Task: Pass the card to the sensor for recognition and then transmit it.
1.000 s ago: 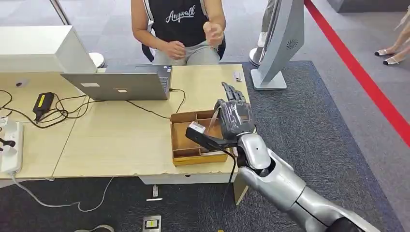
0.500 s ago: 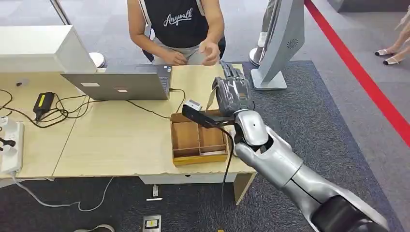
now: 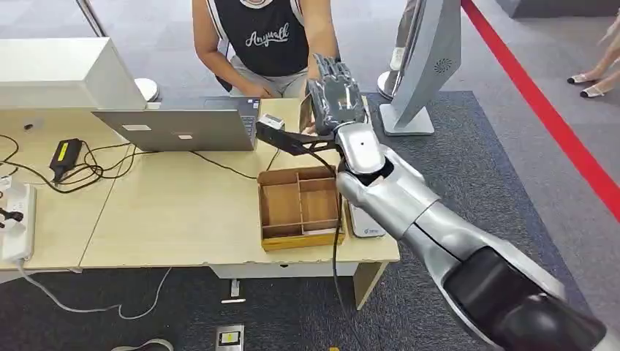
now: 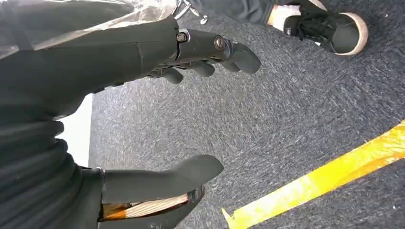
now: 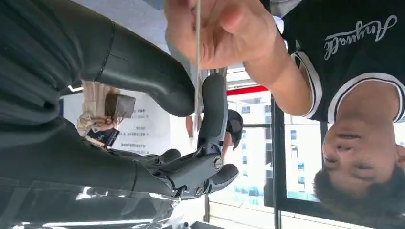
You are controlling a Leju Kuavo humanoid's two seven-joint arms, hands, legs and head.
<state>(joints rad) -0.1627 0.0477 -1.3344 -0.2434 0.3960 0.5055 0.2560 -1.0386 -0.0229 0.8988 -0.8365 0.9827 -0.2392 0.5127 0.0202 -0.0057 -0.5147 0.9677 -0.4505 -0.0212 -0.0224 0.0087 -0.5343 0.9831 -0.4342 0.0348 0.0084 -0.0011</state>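
My right hand [image 3: 335,96] is raised over the far edge of the table, in front of the seated person [image 3: 274,40]. It pinches a thin card [image 5: 197,62] between thumb and a finger; in the head view the card [image 3: 305,121] shows as a pale sliver beside the hand. The person's hand [image 5: 224,33] reaches for the same card's far end. A white flat sensor [image 3: 365,221] lies on the table to the right of the wooden tray. My left hand [image 4: 119,62] hangs over grey carpet, fingers apart, holding nothing.
A wooden compartment tray [image 3: 300,208] sits near the table's front edge under my forearm. A laptop [image 3: 183,128], black cables and a charger [image 3: 64,157] lie to the left. A grey kiosk stand [image 3: 424,58] rises at the right, beyond the table.
My right arm has lifted the card from above the tray and carried it forward to the person. The person's hand has reached in for the card.
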